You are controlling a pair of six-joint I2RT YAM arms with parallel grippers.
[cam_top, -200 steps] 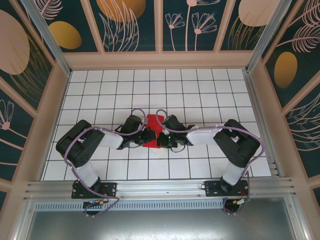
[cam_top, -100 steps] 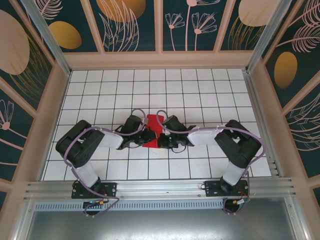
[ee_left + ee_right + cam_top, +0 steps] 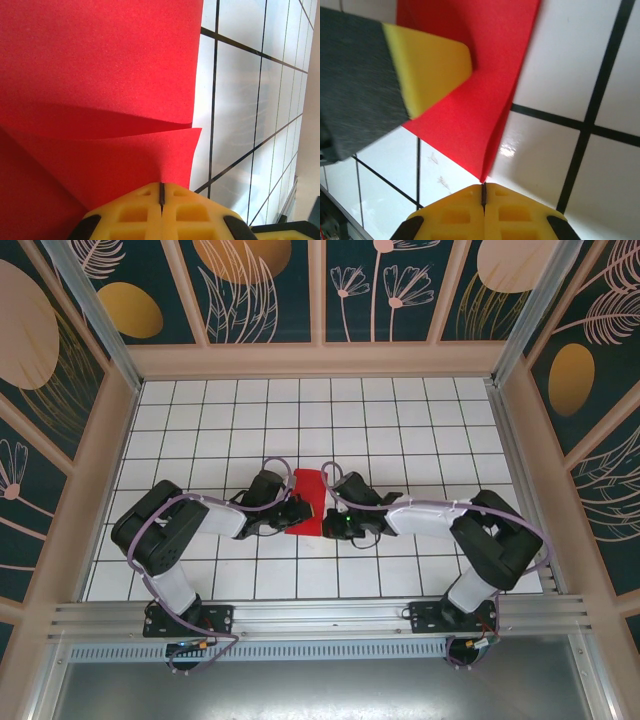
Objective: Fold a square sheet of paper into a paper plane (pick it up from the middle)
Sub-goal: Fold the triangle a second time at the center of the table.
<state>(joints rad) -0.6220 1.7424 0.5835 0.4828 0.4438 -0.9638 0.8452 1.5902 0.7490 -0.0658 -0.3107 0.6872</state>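
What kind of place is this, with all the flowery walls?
Likely a robotics test booth: a white gridded table, an aluminium rail carrying two robot arms, and decorative panels enclosing it.

The paper lies on the table near its middle, between the two arms and a little nearer the front edge than the back. The left gripper meets its left edge, with one finger on top. The right gripper meets its near right corner.

My left gripper: yellow tips closed tight, pinching corner edge of red sheet. Two red layers overlap, near one bowed up. White grid table to right.
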